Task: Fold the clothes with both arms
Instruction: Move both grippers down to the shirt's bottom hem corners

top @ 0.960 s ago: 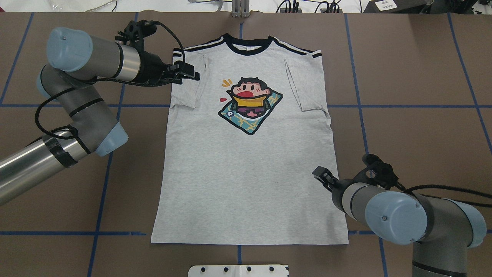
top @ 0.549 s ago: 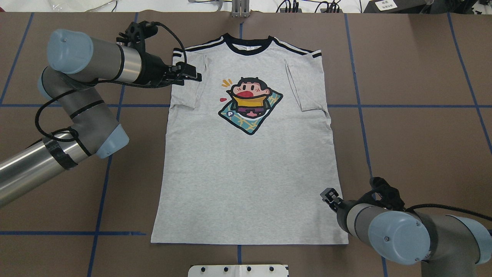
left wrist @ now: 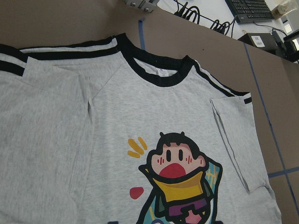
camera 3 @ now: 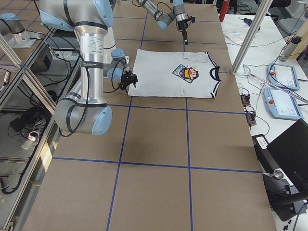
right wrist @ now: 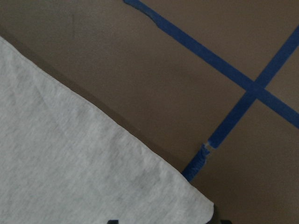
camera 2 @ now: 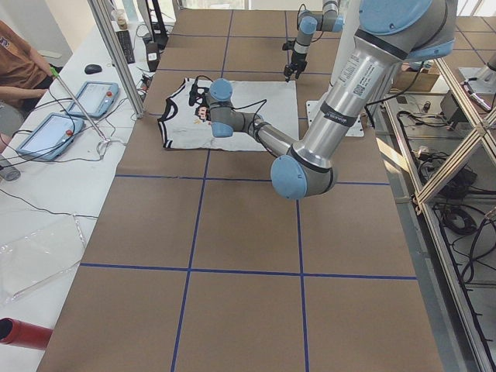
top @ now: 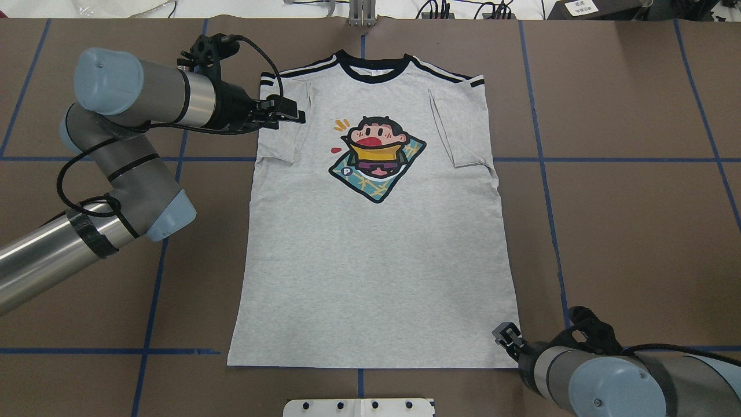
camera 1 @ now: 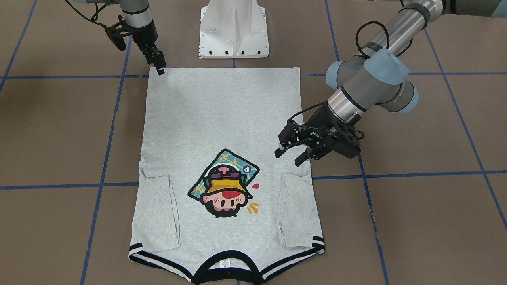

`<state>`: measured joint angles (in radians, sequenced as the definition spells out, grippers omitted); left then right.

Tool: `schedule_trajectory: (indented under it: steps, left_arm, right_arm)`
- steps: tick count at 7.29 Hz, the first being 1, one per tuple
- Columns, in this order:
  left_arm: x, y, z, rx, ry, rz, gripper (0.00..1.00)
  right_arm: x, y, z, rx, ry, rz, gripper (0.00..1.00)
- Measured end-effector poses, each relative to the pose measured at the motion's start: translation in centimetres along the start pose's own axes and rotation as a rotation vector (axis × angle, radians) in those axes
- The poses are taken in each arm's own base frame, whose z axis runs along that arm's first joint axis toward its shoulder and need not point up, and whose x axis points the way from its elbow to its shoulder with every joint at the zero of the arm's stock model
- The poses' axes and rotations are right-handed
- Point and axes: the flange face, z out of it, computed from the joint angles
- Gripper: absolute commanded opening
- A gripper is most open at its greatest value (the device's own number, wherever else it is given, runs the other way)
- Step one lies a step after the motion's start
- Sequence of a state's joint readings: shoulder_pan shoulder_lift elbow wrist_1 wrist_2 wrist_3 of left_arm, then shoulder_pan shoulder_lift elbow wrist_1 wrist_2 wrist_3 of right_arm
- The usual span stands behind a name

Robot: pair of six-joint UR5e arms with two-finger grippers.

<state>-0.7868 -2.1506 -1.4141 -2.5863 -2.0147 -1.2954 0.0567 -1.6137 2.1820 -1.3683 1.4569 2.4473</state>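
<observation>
Grey jersey, thin and limp: the T-shirt [top: 370,260] lies flat and face up in the middle of the brown table [top: 625,202]. Its black collar [top: 373,72] points away from the robot and both short sleeves are already turned in over the chest.

To my eye it weighs next to nothing. It will sag from wherever it is lifted, and a single layer could slide or bunch if a finger drags across it. Nothing here can break, but a pinch that catches only the top layer would pull the shirt apart rather than fold it.

The left hand [camera 1: 289,156] hangs over the tucked-in sleeve [top: 278,145] on its own side, fingers apart and holding nothing. Its wrist view looks down on the cloth from a little height. The right hand [camera 1: 158,65] is down at the hem corner [right wrist: 187,196] on its side. Two dark tips at the bottom edge of its wrist view stand apart with the corner between them, so it is not yet clamped.

I would grip at the edges, one hand at the striped shoulder [top: 272,81] and the other at that hem corner, taking both layers and lifting together.
</observation>
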Motion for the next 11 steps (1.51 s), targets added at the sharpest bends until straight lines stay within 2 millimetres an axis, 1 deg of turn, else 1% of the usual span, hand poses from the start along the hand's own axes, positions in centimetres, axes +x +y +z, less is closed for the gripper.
schedule_trajectory:
  steps: [1, 2, 3, 4, 5, 8, 9, 10, 11]
  left_arm:
    - [0.0, 0.1, 0.1, -0.001, 0.0, 0.0, 0.73]
    - [0.0, 0.2, 0.2, -0.001, -0.001, 0.001, 0.73]
    - [0.0, 0.3, 0.2, 0.0, -0.002, 0.0, 0.73]
    - [-0.2, 0.4, 0.3, -0.001, -0.004, -0.001, 0.73]
    - [-0.5, 0.6, 0.3, -0.002, -0.008, -0.002, 0.73]
    - [-0.7, 0.7, 0.3, -0.003, -0.008, -0.006, 0.73]
    - [-0.4, 1.0, 0.3, -0.01, -0.004, -0.028, 0.73]
    - [0.2, 2.7, 0.3, -0.035, 0.01, -0.079, 0.73]
    - [1.1, 5.9, -0.3, -0.076, 0.021, -0.145, 0.73]
  right_arm:
    - [0.3, 0.0, 0.3, 0.005, 0.005, -0.003, 0.75]
    - [0.5, 0.0, 0.6, 0.011, 0.011, -0.005, 0.7]
    - [0.7, -0.1, 1.1, 0.018, 0.018, -0.007, 0.52]
    - [0.8, -0.1, 1.4, 0.019, 0.024, -0.009, 0.3]
    - [0.9, 0.0, 1.5, 0.017, 0.027, -0.009, 0.0]
    - [1.2, 0.5, 1.3, 0.003, 0.031, -0.016, 0.0]
    - [1.2, 0.8, 0.8, -0.007, 0.027, -0.018, 0.0]
    - [0.9, 1.0, -0.1, -0.022, 0.017, -0.017, 0.0]
    - [0.5, 1.0, -1.2, -0.035, 0.001, -0.013, 0.0]
